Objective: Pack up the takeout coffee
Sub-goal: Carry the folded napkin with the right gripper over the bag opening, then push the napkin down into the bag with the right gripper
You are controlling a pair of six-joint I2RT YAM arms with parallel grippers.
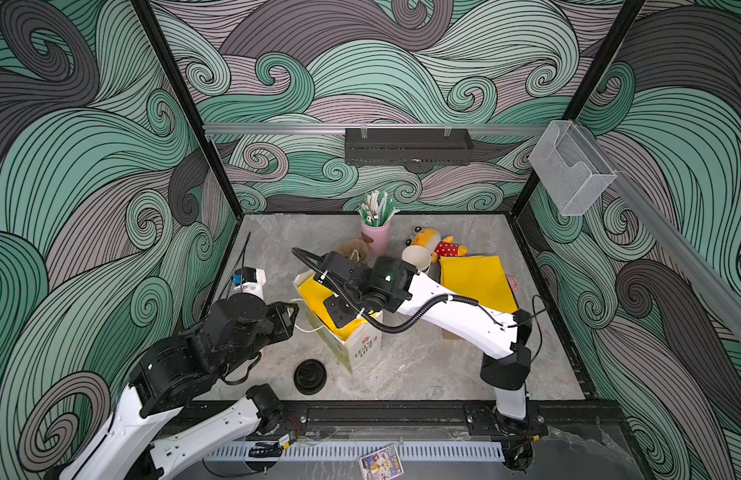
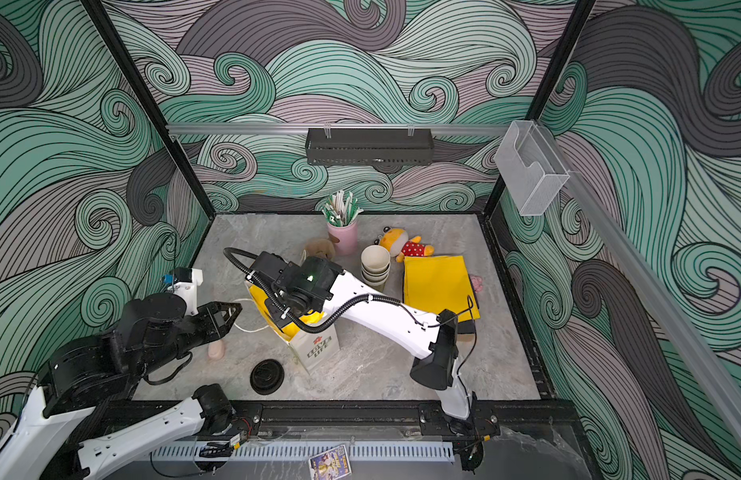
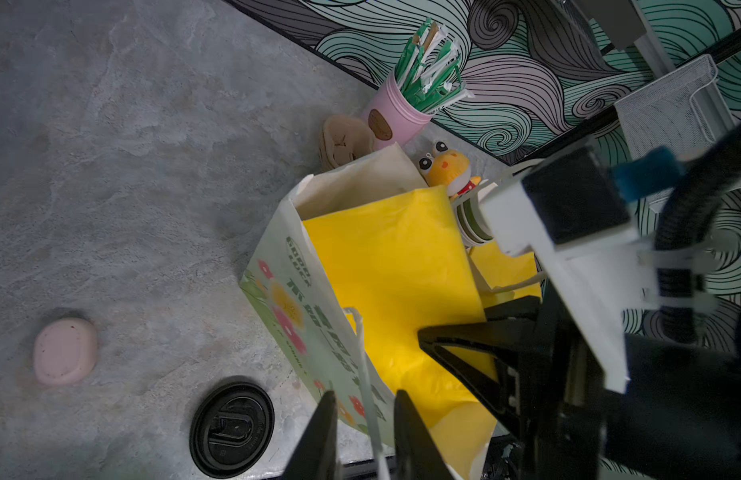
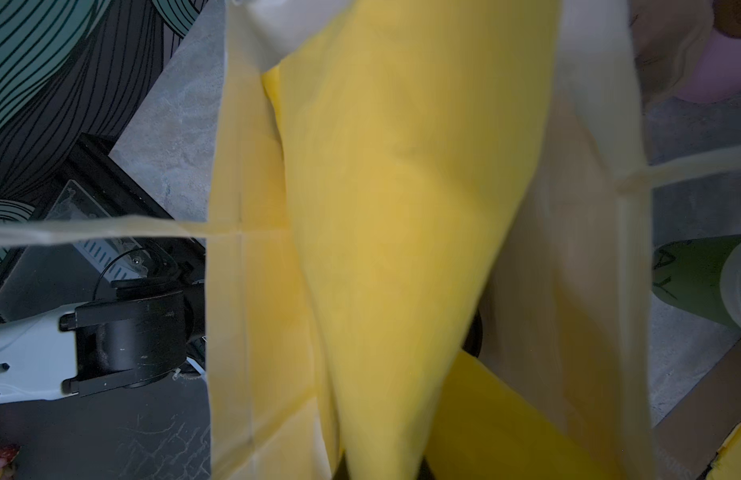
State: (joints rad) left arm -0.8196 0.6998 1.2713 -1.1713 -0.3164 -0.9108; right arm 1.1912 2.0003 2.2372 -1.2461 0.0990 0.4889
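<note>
- Only the left wrist view shows the left gripper (image 3: 365, 395) up close: its jaws stand narrowly apart, with the white paper handle strip (image 3: 362, 353) of the floral-printed paper bag (image 3: 277, 291) running between them, seemingly not pinched.
- The same view alone shows the right gripper (image 3: 443, 338), closed, at the bag's mouth against the yellow paper sheet (image 3: 393, 266). Both top views hide it under its own wrist.
- The right wrist view is nearly filled by that yellow sheet (image 4: 402, 208) and the bag's inner wall (image 4: 236, 291). Whether the gripper pinches the sheet cannot be told.
- A small pink rounded lump (image 2: 216, 351) shows in a top view and in the left wrist view, but the left arm covers it elsewhere.
- The loose round black plastic lid (image 1: 310, 376) lies on the grey stone bench (image 1: 423, 374), just in front of the bag.
- The lidded takeout cups show in no view, so where they are cannot be told.
- The right arm reaches across the middle, its wrist bent down over the bag's mouth.
- The left arm is raised, with its gripper (image 1: 294, 309) level beside the bag's left side.
</note>
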